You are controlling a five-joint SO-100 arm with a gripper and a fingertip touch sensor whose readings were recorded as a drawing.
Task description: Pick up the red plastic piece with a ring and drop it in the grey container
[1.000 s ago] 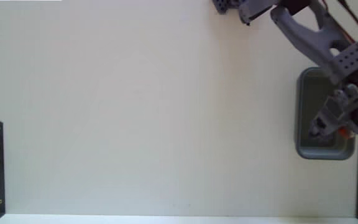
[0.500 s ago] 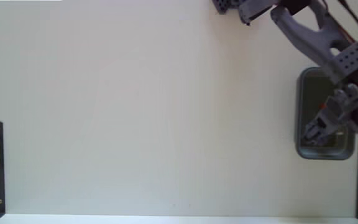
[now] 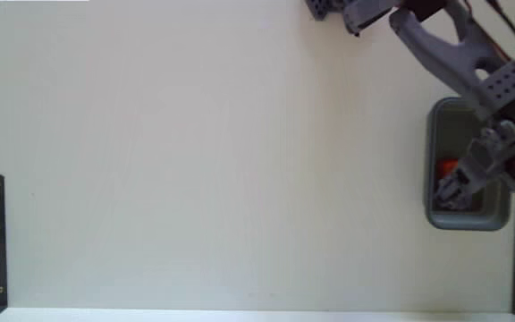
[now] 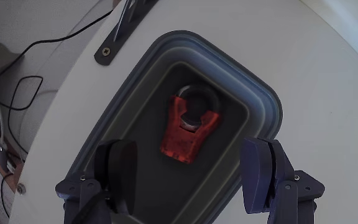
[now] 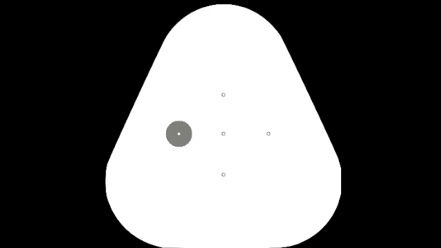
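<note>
The red plastic piece with a ring [image 4: 188, 127] lies flat on the floor of the grey container [image 4: 263, 102], directly beneath the empty, wide-open gripper [image 4: 194, 168], which should probably rise straight up, clear of the container's rim.

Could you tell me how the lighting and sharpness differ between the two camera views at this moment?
Fixed view: bright and washed out, the white table nearly featureless, the red piece a small soft blob in the grey container. Wrist view: sharper, the red piece and container rim crisp, the open gripper darker, edges curved by the lens.
</note>
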